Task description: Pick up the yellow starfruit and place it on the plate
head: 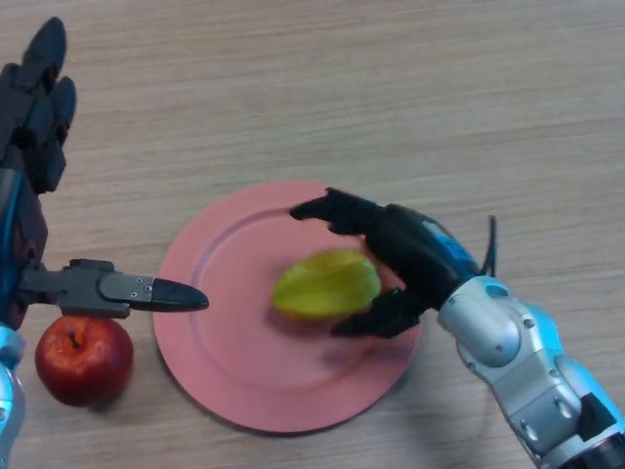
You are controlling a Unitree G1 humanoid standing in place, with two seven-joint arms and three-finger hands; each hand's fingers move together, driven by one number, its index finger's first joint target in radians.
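left hand [39, 107]: far left edge of the head view, fingers straight and pointing up the frame, thumb sticking out sideways to the right with its tip over the plate's left rim. Holds nothing, relaxed and spread.
red apple [84, 359]: on the table at lower left, just below the left thumb, just off the plate's left rim. Upright, stem dimple up.
table [391, 88]: light wood grain, carries everything.
plate [225, 371]: pink, round, centre of frame, flat on the table. Right rim is partly hidden under the right hand.
yellow starfruit [325, 283]: lying on the plate, a bit right of the plate's centre, long axis roughly left-right, tilted slightly up to the right. Sits in the gap between the right hand's upper finger and lower thumb.
right hand [415, 254]: comes in from lower right, palm just right of the fruit. One finger arcs over the fruit's top edge, the other digit curls in under its lower right edge. Digits are curved round the fruit; lower one looks to be touching it, upper tip is a little clear of it. The fruit's weight is on the plate, not in the grip.
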